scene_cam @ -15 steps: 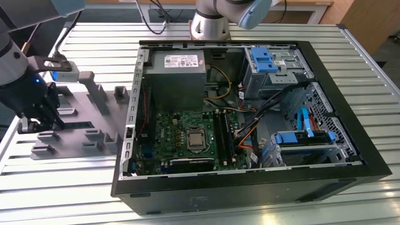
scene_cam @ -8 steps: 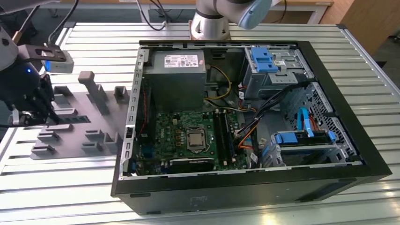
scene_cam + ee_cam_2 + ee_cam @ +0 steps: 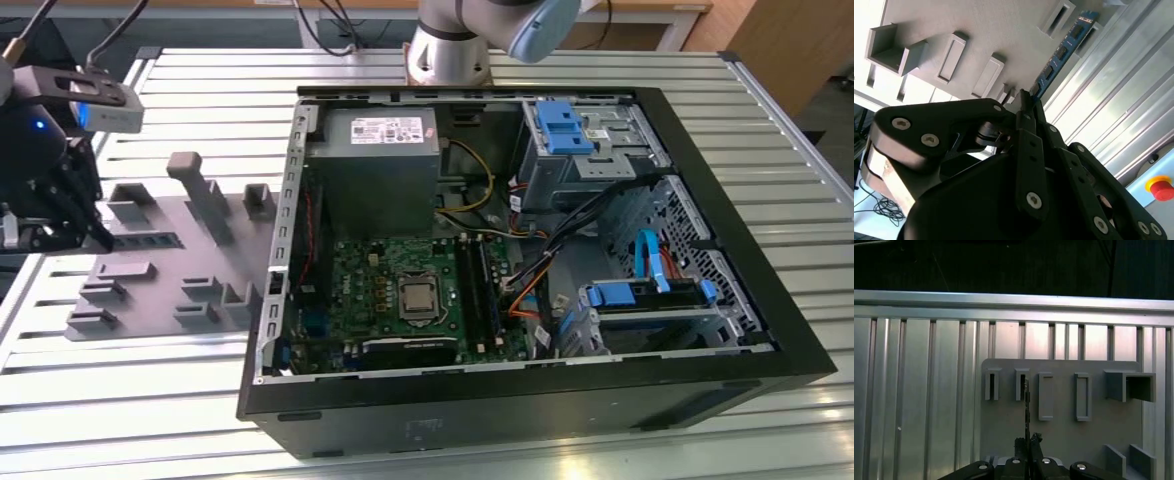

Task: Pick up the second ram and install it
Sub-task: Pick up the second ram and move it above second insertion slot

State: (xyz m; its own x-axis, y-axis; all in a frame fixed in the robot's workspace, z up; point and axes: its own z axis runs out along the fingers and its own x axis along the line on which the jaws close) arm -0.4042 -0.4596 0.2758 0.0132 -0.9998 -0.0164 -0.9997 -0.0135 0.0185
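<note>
The second ram (image 3: 1061, 52) is a slim board with small black chips, seen edge-on as a thin dark line (image 3: 1027, 407) in the first wrist view. My gripper (image 3: 1026, 100) is shut on one end of it, and the board sticks out from the dark fingertips (image 3: 1034, 439) over the gray fixture plate (image 3: 1064, 440). Its far end sits at a narrow slot block (image 3: 1021, 385); whether it still touches that block I cannot tell. In the exterior view the gripper (image 3: 83, 236) hangs at the far left, with the ram (image 3: 144, 238) reaching toward the computer case (image 3: 534, 400).
The open case holds the motherboard (image 3: 360, 285) with long black memory slots (image 3: 475, 290), a power supply (image 3: 378, 150) and blue drive brackets (image 3: 561, 125). Raised gray blocks (image 3: 200, 190) stand on the fixture plate. The table (image 3: 120, 400) is ribbed aluminium. A red button (image 3: 1160, 187) sits at the table's edge.
</note>
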